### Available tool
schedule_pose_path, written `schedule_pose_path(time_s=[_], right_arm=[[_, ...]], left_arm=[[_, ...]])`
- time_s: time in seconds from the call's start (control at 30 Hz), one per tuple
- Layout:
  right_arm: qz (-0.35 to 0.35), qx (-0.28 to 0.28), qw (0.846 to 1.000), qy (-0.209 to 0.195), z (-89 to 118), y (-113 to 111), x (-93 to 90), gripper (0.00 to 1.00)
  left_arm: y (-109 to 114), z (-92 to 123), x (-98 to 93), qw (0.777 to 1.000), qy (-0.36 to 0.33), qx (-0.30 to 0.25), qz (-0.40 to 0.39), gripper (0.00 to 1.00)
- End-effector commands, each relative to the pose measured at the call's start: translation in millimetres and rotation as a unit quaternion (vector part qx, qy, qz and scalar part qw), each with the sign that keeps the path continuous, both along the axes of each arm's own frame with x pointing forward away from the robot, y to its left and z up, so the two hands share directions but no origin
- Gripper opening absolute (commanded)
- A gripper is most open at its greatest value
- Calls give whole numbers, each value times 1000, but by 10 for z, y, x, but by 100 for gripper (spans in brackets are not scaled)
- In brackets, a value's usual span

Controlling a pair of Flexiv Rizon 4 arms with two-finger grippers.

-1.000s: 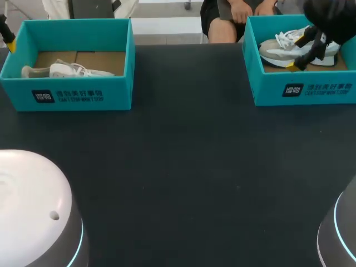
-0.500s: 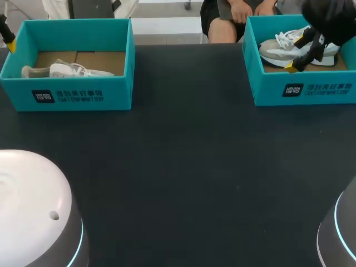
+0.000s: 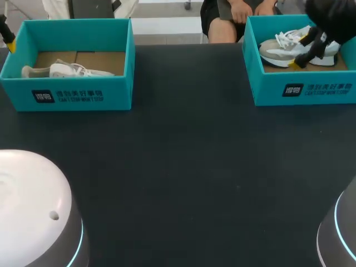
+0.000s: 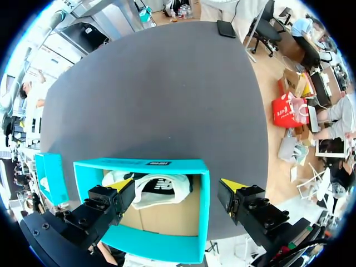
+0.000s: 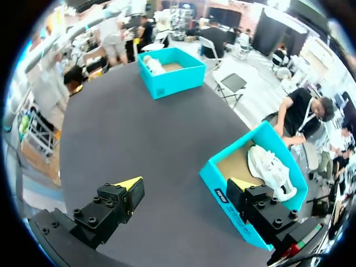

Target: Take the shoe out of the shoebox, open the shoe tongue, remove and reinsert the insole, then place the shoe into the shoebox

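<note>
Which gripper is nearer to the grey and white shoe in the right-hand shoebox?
The right. The right gripper hangs over that shoe in the head view; the left gripper is far away, at the other shoebox on the left.

Robotics lab: two robot arms at a dark table with teal shoeboxes.

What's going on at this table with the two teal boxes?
On the dark table, the open right gripper hangs over the grey-and-white sneaker lying in the right teal cardboard shoebox. The open left gripper hangs by the left teal cardboard shoebox, which holds a white sneaker. Neither gripper holds anything; both shoes are in their boxes, not yet taken out.
</note>
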State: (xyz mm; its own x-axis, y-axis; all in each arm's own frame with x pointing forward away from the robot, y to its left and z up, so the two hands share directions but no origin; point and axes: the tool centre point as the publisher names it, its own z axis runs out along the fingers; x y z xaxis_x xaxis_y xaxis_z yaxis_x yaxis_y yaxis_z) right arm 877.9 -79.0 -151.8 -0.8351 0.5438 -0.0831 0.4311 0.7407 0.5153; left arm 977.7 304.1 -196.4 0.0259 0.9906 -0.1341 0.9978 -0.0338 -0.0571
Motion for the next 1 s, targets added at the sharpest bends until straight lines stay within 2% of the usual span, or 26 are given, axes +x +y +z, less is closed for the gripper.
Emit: schedule_pose_path(time_s=[0.03, 0.23, 0.37, 0.73, 0.8, 0.87, 1.0], right_arm=[[-63, 38, 997, 3, -112, -229, 253, 100], [-135, 40, 990, 31, -241, -580, 542, 100], [-187, 43, 980, 47, -255, -763, 750, 100], [-288, 53, 955, 55, -291, -1385, 1345, 100], [-289, 48, 955, 50, -303, -1481, 1454, 100], [-312, 37, 948, 54, -304, -1562, 1515, 100], [-311, 41, 948, 50, -292, -1585, 1551, 100]], left_arm=[[-4, 4, -16, 1000, -1, 1, 0, 100], [-4, 4, -16, 1000, -1, 1, 0, 100], [-4, 4, -16, 1000, -1, 1, 0, 100], [-4, 4, -16, 1000, -1, 1, 0, 100], [-4, 4, -16, 1000, -1, 1, 0, 100], [-4, 4, -16, 1000, -1, 1, 0, 100], [-4, 4, -16, 1000, -1, 1, 0, 100]])
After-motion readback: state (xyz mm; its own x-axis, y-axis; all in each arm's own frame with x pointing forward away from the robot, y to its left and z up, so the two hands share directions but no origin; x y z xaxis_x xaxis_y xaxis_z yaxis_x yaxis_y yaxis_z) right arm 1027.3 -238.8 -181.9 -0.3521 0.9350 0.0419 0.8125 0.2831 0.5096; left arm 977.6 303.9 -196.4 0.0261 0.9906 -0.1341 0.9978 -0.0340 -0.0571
